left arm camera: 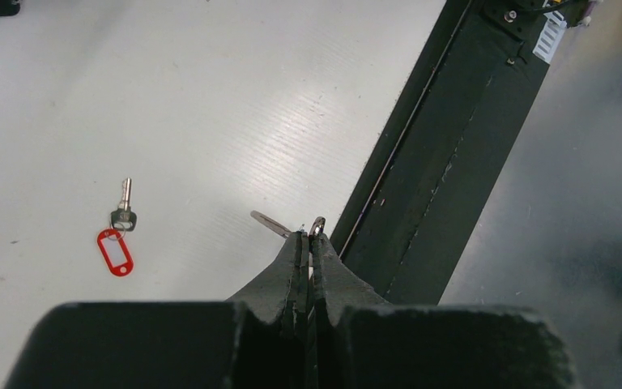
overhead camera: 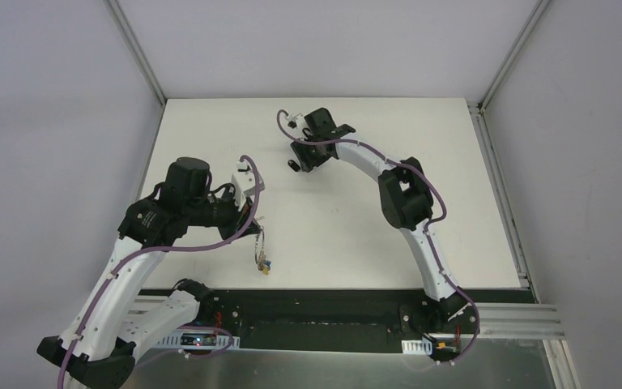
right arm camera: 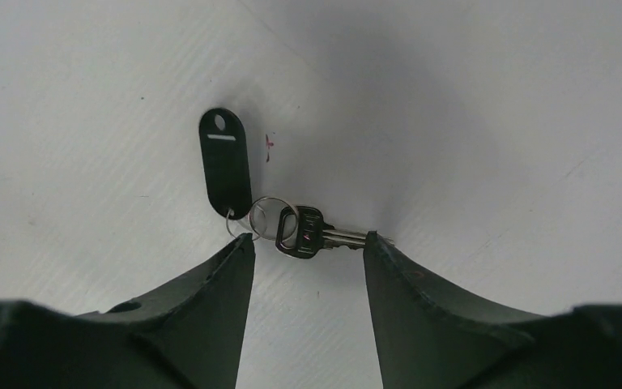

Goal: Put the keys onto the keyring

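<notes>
Left gripper [left arm camera: 308,236] pinches the keyring [left arm camera: 317,223] tight; right gripper [right arm camera: 308,238] sits half open around the black-tagged key [right arm camera: 306,229].

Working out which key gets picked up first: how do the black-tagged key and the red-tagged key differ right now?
The black-tagged key has a black tag; the red-tagged key's is red. The black-tagged key lies between the open fingers of the right gripper; the red-tagged key lies alone. Both are small silver keys flat on the white table.
</notes>
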Controlling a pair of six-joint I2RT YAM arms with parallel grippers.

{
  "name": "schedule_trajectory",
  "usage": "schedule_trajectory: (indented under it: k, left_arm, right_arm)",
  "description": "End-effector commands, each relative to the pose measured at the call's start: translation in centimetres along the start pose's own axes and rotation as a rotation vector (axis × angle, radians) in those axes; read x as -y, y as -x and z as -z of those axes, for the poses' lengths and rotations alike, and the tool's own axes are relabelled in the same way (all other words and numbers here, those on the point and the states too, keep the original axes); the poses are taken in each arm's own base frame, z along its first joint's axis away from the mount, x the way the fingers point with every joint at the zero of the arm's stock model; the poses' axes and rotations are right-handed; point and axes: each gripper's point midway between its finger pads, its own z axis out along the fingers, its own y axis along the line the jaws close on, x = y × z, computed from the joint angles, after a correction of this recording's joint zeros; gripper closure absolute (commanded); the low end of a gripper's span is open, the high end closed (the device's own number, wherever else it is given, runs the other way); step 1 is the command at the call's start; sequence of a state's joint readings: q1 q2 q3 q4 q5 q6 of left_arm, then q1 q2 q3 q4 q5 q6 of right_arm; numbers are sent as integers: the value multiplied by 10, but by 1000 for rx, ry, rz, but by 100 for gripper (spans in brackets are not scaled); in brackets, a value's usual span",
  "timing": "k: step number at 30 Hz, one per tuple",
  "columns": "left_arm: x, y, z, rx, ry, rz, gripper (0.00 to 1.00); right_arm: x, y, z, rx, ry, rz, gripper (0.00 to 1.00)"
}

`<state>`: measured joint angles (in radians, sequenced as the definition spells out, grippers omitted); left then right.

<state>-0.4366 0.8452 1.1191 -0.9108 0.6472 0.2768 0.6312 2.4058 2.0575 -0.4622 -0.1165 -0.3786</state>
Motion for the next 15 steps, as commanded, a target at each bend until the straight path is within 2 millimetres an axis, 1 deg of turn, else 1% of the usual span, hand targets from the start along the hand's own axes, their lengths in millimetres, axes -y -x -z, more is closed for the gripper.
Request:
schedule_trajectory:
  k: [1, 4, 8, 9, 15]
  left_arm:
    - [1, 12, 0, 46, -19, -21, 100]
    - [2, 13, 0, 51, -19, -23, 100]
    - [2, 15, 0, 55, -18, -26, 100]
    - [1, 15, 1, 55, -17, -26, 100]
    - [1, 19, 2, 61, -13, -43, 100]
  right_arm:
    - [-9, 8, 1, 8, 45, 4, 46]
    - [-10, 5, -2, 2, 57, 9, 50]
    - [-7, -2, 0, -18, 42, 18, 61]
    - [-6, -8, 0, -32, 36, 19, 64]
    - [2, -33, 14, -74, -2, 20, 81]
